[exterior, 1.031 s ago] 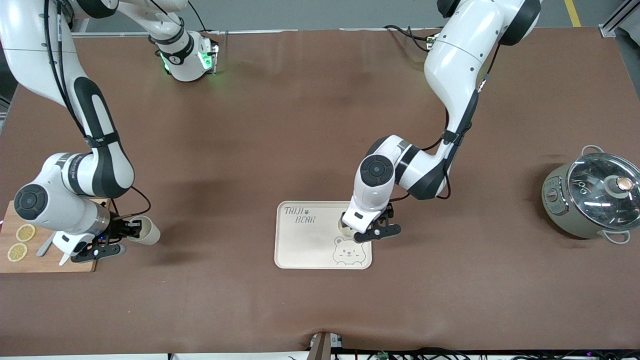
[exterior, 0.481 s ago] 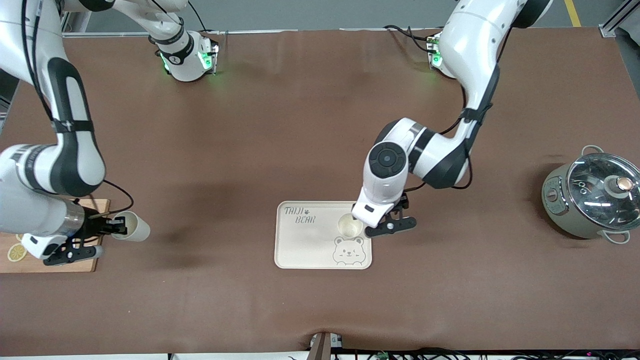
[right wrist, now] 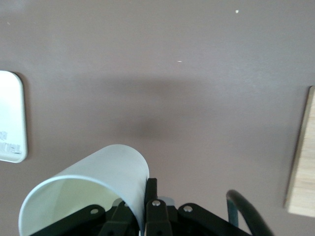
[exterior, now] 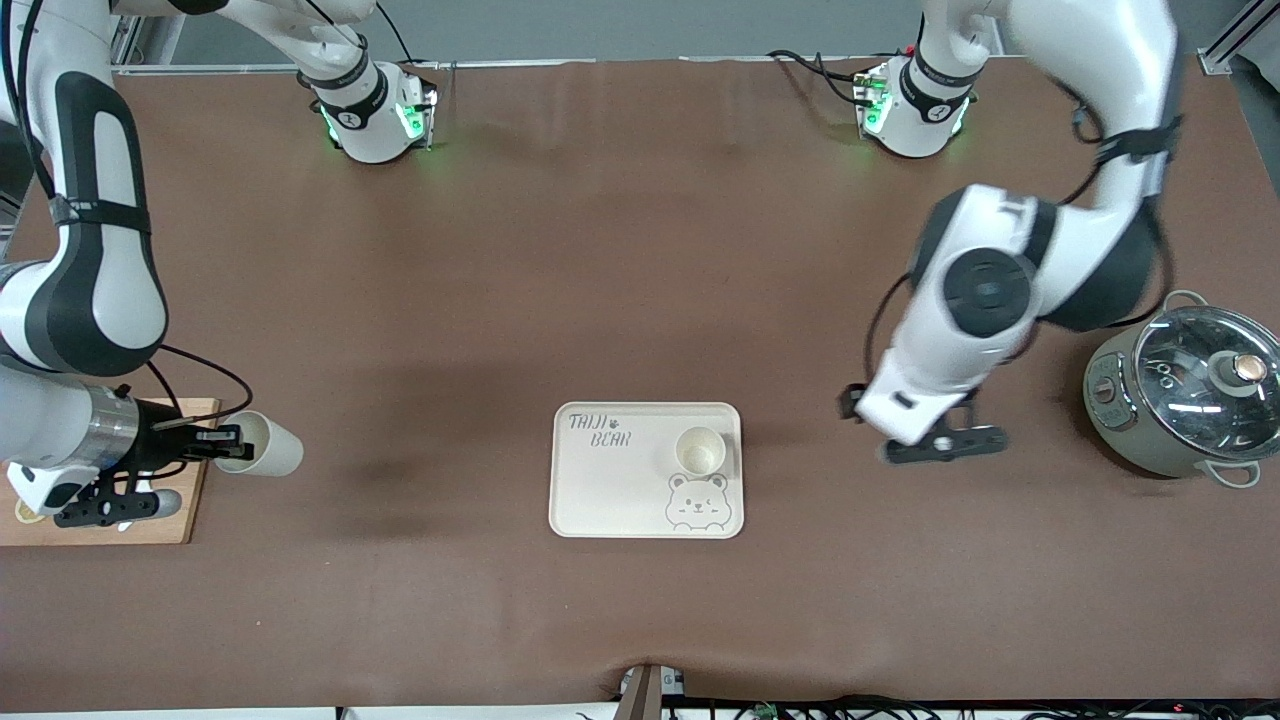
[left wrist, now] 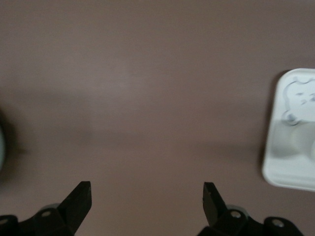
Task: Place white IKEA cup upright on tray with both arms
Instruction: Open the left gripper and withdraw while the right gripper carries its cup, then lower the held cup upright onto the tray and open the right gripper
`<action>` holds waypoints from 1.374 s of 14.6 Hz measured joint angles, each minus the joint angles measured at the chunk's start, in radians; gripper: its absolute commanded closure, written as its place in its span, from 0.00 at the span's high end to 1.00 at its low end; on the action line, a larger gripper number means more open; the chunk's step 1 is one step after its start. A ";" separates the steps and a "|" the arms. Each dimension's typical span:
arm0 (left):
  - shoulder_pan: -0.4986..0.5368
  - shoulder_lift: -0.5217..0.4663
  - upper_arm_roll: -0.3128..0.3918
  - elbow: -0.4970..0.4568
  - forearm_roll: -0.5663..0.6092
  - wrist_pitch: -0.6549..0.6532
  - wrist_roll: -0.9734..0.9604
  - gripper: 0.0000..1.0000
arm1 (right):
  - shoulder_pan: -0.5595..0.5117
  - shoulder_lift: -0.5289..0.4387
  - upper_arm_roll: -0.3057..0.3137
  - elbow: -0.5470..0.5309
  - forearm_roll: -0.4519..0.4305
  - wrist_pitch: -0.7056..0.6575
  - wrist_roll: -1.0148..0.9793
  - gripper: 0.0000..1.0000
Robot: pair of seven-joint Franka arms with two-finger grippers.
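While one white cup (exterior: pixel 699 449) stands upright on the tray (exterior: pixel 610 490) near its bear-drawing corner, the left gripper (exterior: pixel 925 440) hovers spread wide between tray and pot (exterior: pixel 1180 400); the right gripper (exterior: pixel 205 445) pinches a second cup (exterior: pixel 262 457) beside the cutting board (exterior: pixel 150 525).

A cream tray (exterior: pixel 610 480) lies on the brown table (exterior: pixel 560 280), and one white cup (exterior: pixel 699 451) stands upright on it, just above the bear drawing. The left claw (exterior: pixel 925 440) hangs over bare table between the tray and a lidded grey pot (exterior: pixel 1180 395), holding nothing. The right claw (exterior: pixel 215 437) is clamped on the rim of a second white cup (exterior: pixel 265 456), held tipped on its side beside a wooden cutting board (exterior: pixel 165 500).
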 measured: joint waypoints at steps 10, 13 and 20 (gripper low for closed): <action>0.237 -0.313 0.000 -0.340 -0.148 0.142 0.305 1.00 | 0.306 -0.002 0.007 0.120 0.001 0.032 0.567 0.00; 0.235 -0.376 -0.003 -0.333 -0.150 0.084 0.305 1.00 | 0.380 0.028 0.007 0.120 0.001 0.122 0.699 0.00; 0.236 -0.434 -0.003 -0.065 -0.154 -0.254 0.305 1.00 | 0.466 0.134 0.004 0.121 0.000 0.285 0.843 0.00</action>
